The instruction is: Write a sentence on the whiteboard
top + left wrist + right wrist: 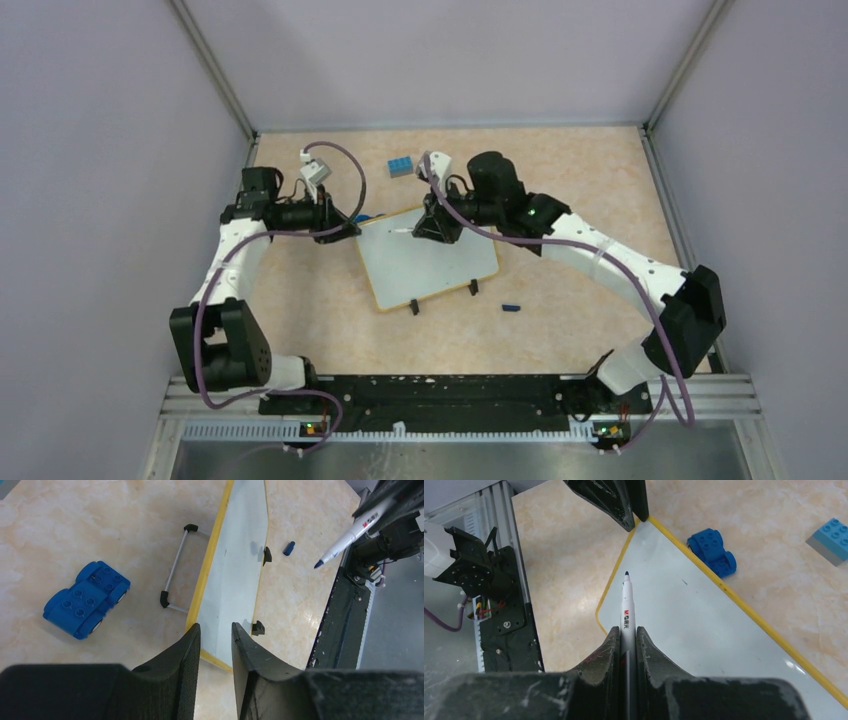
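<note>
The whiteboard (430, 262) stands propped at a slant mid-table, yellow rim, two black clip feet on its near edge. It also shows in the left wrist view (235, 560) and the right wrist view (704, 630). No blue sentence shows, only a tiny dark tick (684, 582). My right gripper (626, 630) is shut on a white marker (626, 605), its blue tip uncapped and held above the board's far part. My left gripper (216, 630) sits over the board's far left corner, jaws a little apart with nothing clamped between them. In the top view the left gripper (345, 228) and right gripper (432, 228) face each other.
A blue toy car (86, 599) sits beside the board's far left edge. A light-blue brick (401, 166) lies further back. The blue marker cap (511, 307) lies right of the board's near edge. A grey wire stand (175, 570) sticks out from the board. Walls enclose the table.
</note>
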Robot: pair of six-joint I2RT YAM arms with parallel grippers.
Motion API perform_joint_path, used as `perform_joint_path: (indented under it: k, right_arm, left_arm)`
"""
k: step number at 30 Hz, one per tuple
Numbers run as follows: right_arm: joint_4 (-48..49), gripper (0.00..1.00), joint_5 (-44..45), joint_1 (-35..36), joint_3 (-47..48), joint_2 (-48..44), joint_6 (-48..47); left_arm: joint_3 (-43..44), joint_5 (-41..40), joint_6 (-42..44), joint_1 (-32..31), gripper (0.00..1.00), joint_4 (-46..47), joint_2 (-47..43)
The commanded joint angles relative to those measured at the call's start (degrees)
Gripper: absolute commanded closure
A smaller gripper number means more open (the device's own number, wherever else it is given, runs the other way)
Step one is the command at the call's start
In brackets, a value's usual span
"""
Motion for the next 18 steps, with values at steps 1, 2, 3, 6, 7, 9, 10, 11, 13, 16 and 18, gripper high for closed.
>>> perform_joint_path:
  k: [1, 2, 3, 6, 7, 9, 10, 11, 13, 16, 18]
  right_arm:
    - [4.46, 1.0, 5.52, 3.57, -1.6, -0.22, -0.62]
    - [4.48, 1.0, 5.74, 3.84, -1.65, -0.02, -0.41]
    - [4.22, 1.0, 5.77, 3.95, -1.57, 0.09, -0.21]
    - [2.82, 1.0, 5.68, 4.05, -1.28, -0.2, -0.13]
    - [2.36, 1.0, 5.58, 4.03, -1.31, -0.38, -0.24]
    - [1.37, 1.0, 5.02, 4.01, -1.32, -0.71, -0.77]
    - [0.87, 1.0, 4.92, 4.0, -1.36, -0.9, -0.91]
    - [0.41, 1.0, 4.71, 4.04, -1.46, -1.02, -0.97]
    - [-0.33, 1.0, 4.32, 4.03, -1.57, -1.4, -1.39]
    - [-0.88, 1.0, 3.64, 4.0, -1.62, -2.29, -1.81]
    - [-1.27, 1.0, 3.28, 4.01, -1.61, -2.55, -1.98]
  left_arm:
    - [-1.8, 3.47, 1.22, 1.45, 0.65, 0.98, -1.98]
    - [-1.87, 4.4, 1.89, 1.45, 0.66, 0.28, -1.46]
    - [-1.77, 5.29, 2.75, 1.45, 0.68, -0.88, -0.85]
    - [-1.16, 7.29, 6.6, 1.45, 0.73, -5.67, 0.14]
    - [-1.49, 7.73, 7.07, 1.45, 0.74, -6.13, 0.04]
    - [-2.26, 7.95, 7.8, 1.45, 0.75, -6.55, -0.78]
    - [-2.35, 7.27, 7.57, 1.45, 0.75, -6.25, -1.32]
    - [-2.42, 6.22, 6.0, 1.53, 0.75, -5.07, -2.07]
    - [-2.3, 4.53, 2.93, 2.09, 0.7, -2.28, -3.83]
    - [-3.29, 0.96, -5.1, 2.95, 0.63, 5.89, -7.46]
    - [-4.34, -2.06, -9.07, 3.12, 0.6, 10.95, -9.2]
